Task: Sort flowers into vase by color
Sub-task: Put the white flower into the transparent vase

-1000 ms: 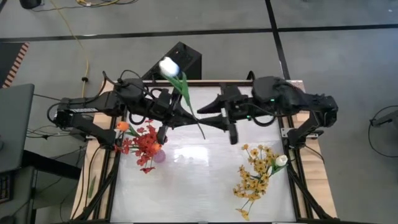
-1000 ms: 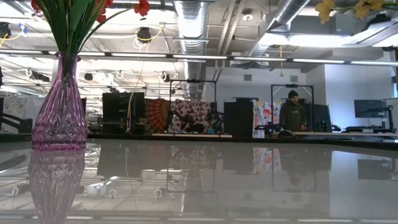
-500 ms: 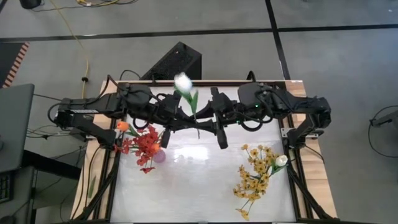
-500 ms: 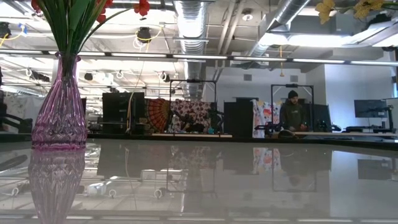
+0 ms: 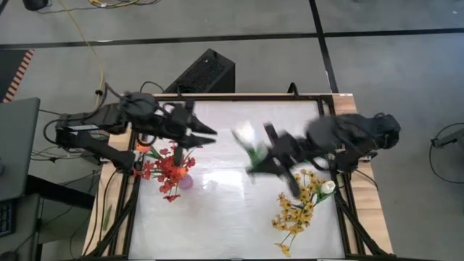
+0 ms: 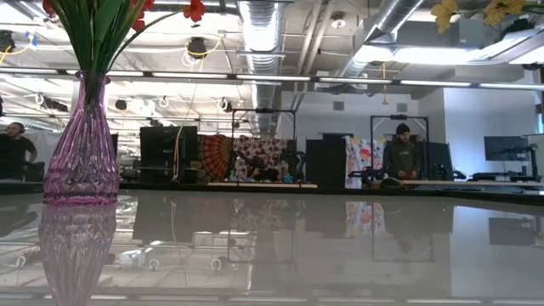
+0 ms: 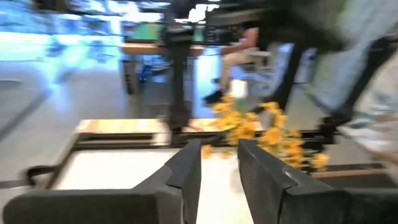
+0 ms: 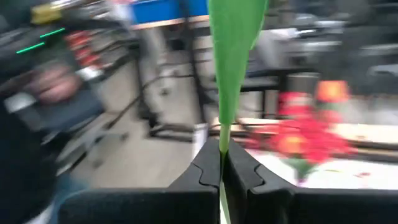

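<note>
Right gripper [image 8: 221,163] clamped on white-bud green-stemmed flower [image 5: 246,138]; left gripper [image 7: 219,163] parted, empty; keep stem vertical over yellow bunch [image 5: 299,199].

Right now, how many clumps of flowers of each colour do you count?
Red cluster: 1
Orange tulips: 2
Yellow spray: 1
White flower, in the right gripper: 1
Total: 6, with a second white flower by the yellow.
</note>
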`<state>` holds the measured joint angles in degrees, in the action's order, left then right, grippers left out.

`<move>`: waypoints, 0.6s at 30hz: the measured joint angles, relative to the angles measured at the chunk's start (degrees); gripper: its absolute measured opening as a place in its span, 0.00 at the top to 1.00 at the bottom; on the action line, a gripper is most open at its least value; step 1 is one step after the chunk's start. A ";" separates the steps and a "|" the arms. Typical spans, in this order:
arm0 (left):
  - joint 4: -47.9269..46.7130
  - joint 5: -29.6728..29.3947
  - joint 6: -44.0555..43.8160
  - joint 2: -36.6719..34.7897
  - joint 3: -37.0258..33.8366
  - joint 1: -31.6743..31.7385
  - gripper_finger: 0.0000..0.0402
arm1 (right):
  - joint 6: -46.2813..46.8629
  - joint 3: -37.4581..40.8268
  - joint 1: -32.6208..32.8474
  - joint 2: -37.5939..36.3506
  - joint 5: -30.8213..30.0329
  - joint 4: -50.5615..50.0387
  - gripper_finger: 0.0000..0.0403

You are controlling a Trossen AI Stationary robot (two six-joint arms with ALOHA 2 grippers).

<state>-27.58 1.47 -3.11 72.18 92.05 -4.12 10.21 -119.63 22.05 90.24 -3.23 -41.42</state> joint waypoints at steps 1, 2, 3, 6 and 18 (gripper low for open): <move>-1.08 -1.99 0.66 -0.93 0.00 0.00 0.76 | -0.58 0.00 2.85 -0.34 0.00 -0.41 0.94; -1.95 -3.70 0.91 -1.75 0.00 -0.02 0.76 | -1.30 0.00 6.01 -0.58 0.01 -0.98 0.94; -2.70 -5.37 0.92 -2.63 0.00 -0.02 0.75 | -2.03 0.00 9.26 -0.74 0.02 -2.06 0.94; -4.45 -9.04 1.01 -4.84 0.00 -0.02 0.75 | -2.87 0.02 19.94 -0.74 -3.94 -4.89 0.92; -4.93 -18.38 4.28 -6.29 0.00 0.11 0.75 | 38.21 7.41 53.84 1.44 -69.23 -25.43 0.94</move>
<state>-32.51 -16.92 1.17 65.89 92.05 -4.01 48.42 -112.22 75.88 91.68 -72.47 -66.84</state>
